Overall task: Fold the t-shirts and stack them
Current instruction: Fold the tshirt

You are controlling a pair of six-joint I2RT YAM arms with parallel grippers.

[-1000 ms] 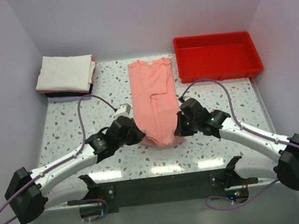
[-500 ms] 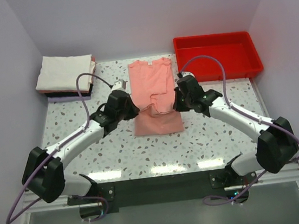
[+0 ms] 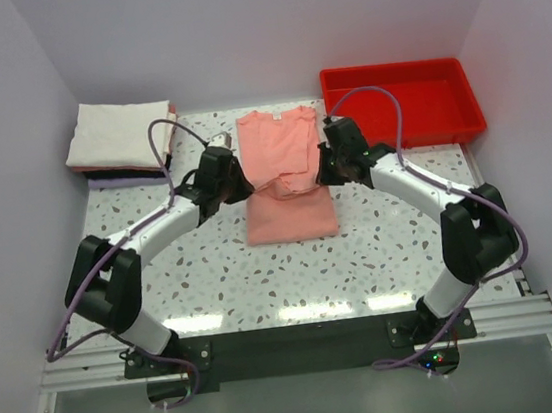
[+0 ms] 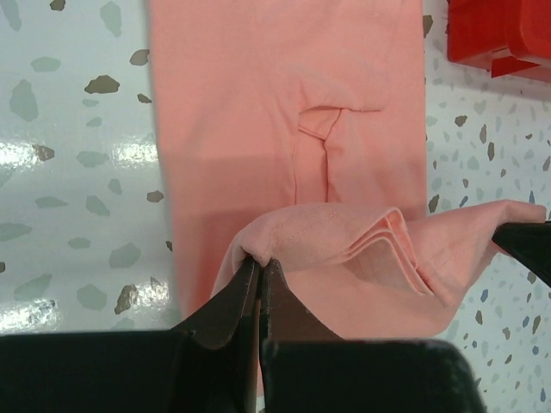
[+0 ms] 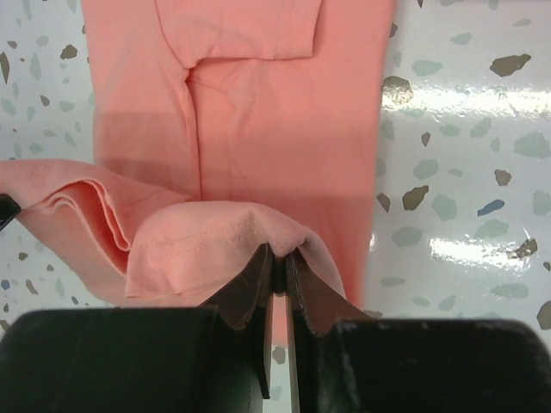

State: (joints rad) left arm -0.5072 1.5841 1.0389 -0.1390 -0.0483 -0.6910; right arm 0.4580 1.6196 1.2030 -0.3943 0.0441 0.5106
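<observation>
A salmon-pink t-shirt [image 3: 285,170] lies lengthwise in the middle of the table, sleeves folded in, its bottom hem lifted and carried over toward the collar. My left gripper [image 3: 241,184] is shut on the hem's left corner [image 4: 258,251]. My right gripper [image 3: 324,173] is shut on the hem's right corner [image 5: 277,245]. Both hold the fold a little above the shirt's body [image 4: 258,103], which also shows in the right wrist view [image 5: 284,129]. A stack of folded t-shirts [image 3: 121,137], white on top with black and lavender under it, sits at the back left.
A red plastic tray [image 3: 402,102] stands at the back right, close behind my right arm; its corner shows in the left wrist view [image 4: 504,34]. Walls enclose the speckled table [image 3: 164,281] on three sides.
Both grippers have carried the shirt's bottom hem away from the near edge toward the collar, doubling the shirt over itself. The arms have stretched out further over the table.
</observation>
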